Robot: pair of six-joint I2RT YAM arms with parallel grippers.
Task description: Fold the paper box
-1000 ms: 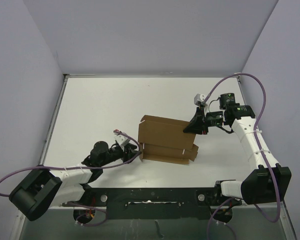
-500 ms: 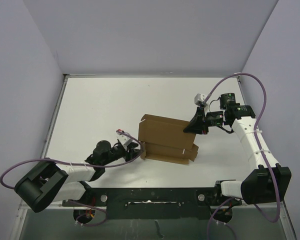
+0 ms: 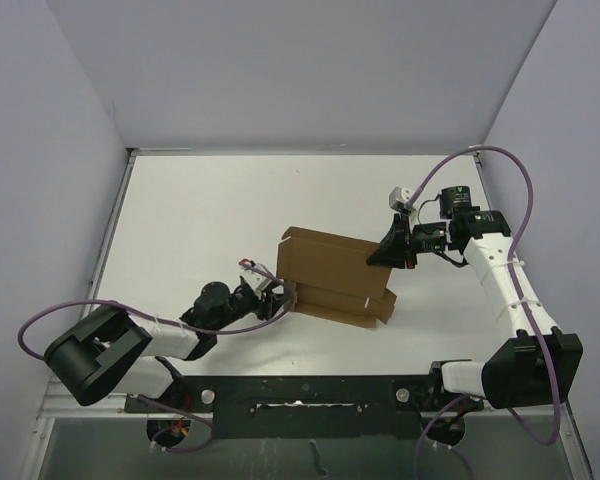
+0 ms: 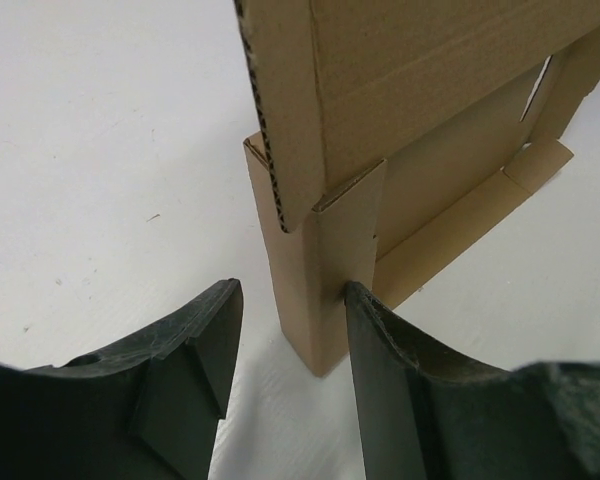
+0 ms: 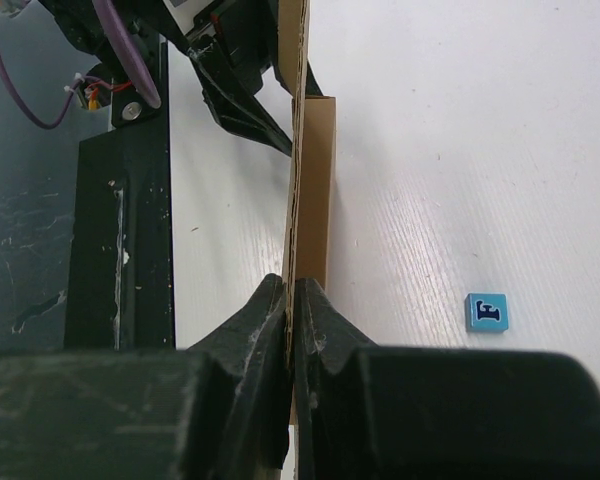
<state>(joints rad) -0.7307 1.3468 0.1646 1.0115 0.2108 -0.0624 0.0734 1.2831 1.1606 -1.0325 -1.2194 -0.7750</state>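
The paper box (image 3: 328, 272) is a brown cardboard piece, partly folded, standing on the white table's middle. My right gripper (image 3: 384, 258) is shut on its raised right panel, whose thin edge (image 5: 292, 200) runs straight out from between the jaws (image 5: 292, 295). My left gripper (image 3: 280, 300) is low at the box's left end. In the left wrist view it stands open (image 4: 292, 305) around an upright corner flap (image 4: 315, 270). The right finger (image 4: 375, 340) touches that flap and the left finger (image 4: 215, 330) is clear of it.
A small blue cube (image 5: 487, 311) lies on the table behind the held panel. The black mounting rail (image 5: 120, 220) runs along the near table edge. Grey walls close the table's far and side edges.
My left arm has slid right towards the box's left end, and its jaws now straddle the corner flap, slightly wider. The right arm and its grip have not moved.
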